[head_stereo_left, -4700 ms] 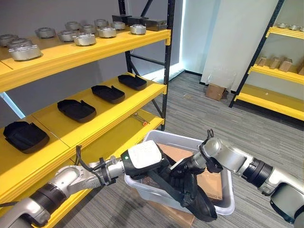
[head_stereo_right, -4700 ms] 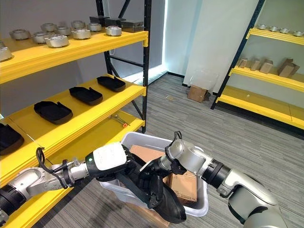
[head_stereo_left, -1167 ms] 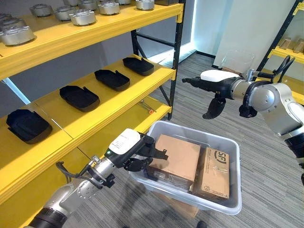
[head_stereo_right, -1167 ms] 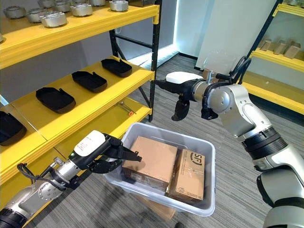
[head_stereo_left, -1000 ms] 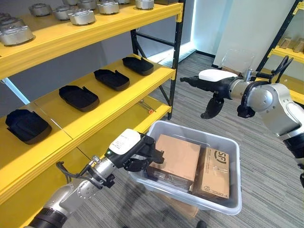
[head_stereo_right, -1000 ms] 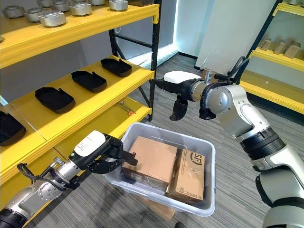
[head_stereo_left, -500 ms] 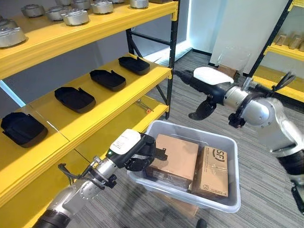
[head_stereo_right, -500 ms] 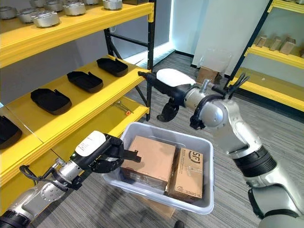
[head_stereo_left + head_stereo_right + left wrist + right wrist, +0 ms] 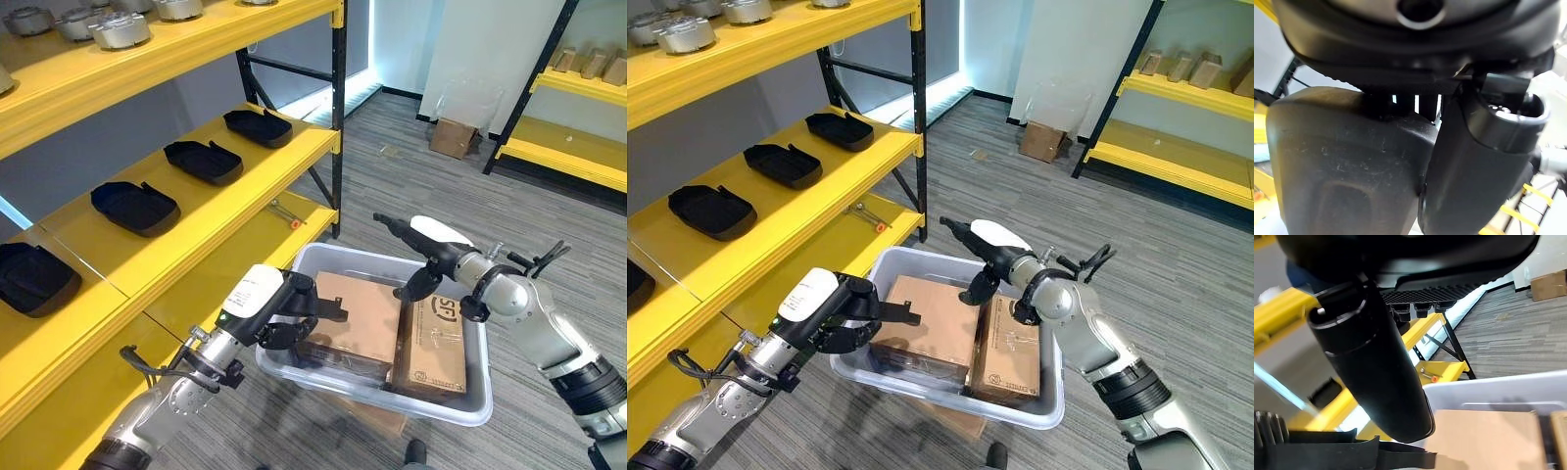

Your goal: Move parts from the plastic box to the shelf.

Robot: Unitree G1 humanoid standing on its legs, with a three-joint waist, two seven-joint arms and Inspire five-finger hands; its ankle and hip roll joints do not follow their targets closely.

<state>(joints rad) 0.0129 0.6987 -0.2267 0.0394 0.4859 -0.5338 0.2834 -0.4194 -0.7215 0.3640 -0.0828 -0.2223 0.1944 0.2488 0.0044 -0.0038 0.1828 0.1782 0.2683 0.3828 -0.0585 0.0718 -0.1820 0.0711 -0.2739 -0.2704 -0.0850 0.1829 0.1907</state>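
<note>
A clear plastic box (image 9: 468, 409) stands on the floor beside the yellow shelf (image 9: 245, 186). My left hand (image 9: 257, 294) hangs over the box's near-left rim with its fingers curled. In the left wrist view a scuffed black part (image 9: 1342, 166) sits between its thumb (image 9: 1484, 161) and fingers; the hand hides most of it in the eye views. Several black parts (image 9: 203, 160) lie in a row on the middle shelf. My right hand (image 9: 438, 238) hovers over the box's far side, fingers straight, thumb (image 9: 1376, 372) hanging down, holding nothing.
Two cardboard boxes, one large (image 9: 355, 315) and one small (image 9: 431, 348), fill the plastic box. Metal parts (image 9: 120, 29) sit on the top shelf. A black shelf post (image 9: 336, 147) stands close behind the box. A second rack (image 9: 578, 157) is at the far right.
My right hand has moved from beside the shelf post to just above the box's far side. The camera has shifted. My left hand stays at the rim.
</note>
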